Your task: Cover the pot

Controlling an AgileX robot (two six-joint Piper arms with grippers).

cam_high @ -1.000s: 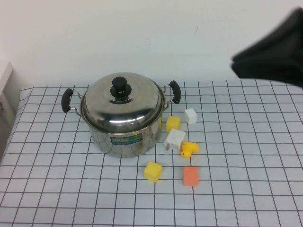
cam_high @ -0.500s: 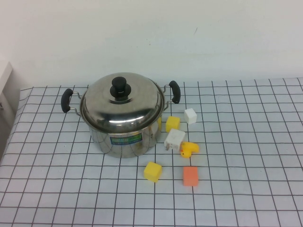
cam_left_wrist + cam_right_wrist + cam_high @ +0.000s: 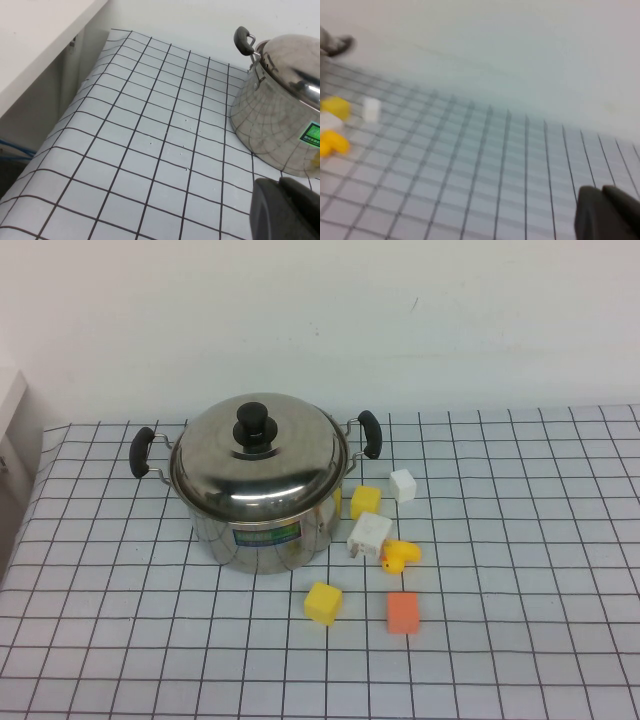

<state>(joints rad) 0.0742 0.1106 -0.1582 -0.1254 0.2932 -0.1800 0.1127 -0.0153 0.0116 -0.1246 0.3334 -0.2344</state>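
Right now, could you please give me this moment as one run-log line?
pot: lid on, covered | left gripper: raised beside pot, apart from it | right gripper: above bare table, away from blocks | high view: no arms

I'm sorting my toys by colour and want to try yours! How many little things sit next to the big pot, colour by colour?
Yellow: 3 (block, block, duck)
White: 2 (cube, plug-like block)
Orange: 1 (block)
Total: 6, beside the lidded pot. Left gripper and right gripper touch none.

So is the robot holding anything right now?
No. The lid sits on the pot; the left gripper and right gripper hold nothing.
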